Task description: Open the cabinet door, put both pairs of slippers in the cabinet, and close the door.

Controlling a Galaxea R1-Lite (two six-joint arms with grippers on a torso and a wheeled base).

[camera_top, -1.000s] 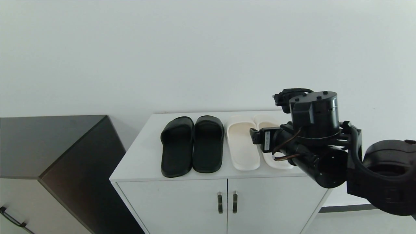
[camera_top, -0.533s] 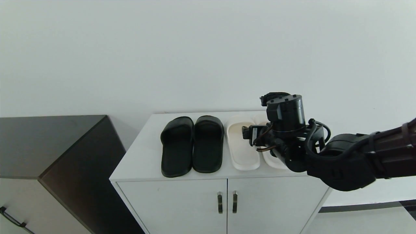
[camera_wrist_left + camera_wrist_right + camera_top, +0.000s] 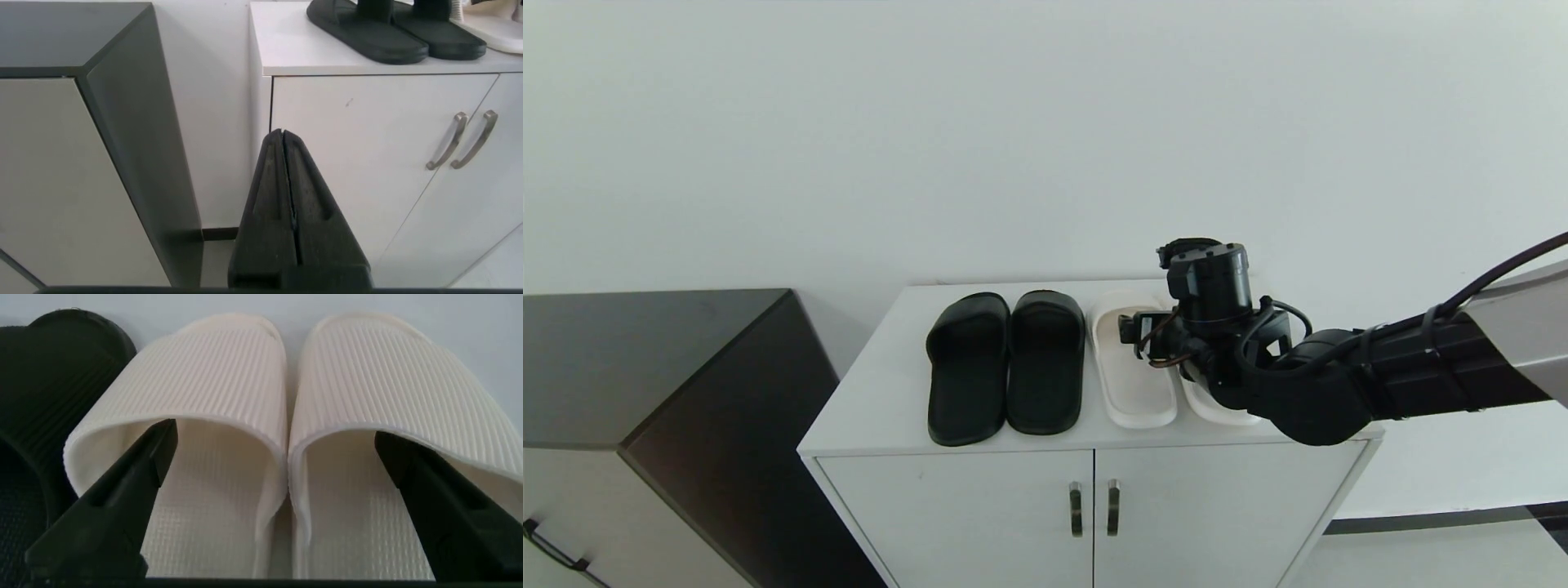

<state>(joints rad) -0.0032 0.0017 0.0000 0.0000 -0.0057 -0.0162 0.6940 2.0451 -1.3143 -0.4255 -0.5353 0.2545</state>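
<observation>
- The white cabinet has both doors shut, and the two metal handles sit side by side at the middle seam.
- Both pairs of slippers are on top of the cabinet, not inside it.
- The black slippers are on the left half of the top, touching each other, heels toward the front edge.
- The white slippers are just beside them on the right, lined up the same way.
- The right gripper is at the white pair with its fingers spread wide. One is in the strap opening of each slipper. Can't tell if they're actually touching the slippers.
- The left gripper is down low in front of the cabinet's left door. Its fingers are pressed together with nothing between them, and it's well apart from the slippers.
- There's a dark cabinet just to the left of the white one.
</observation>
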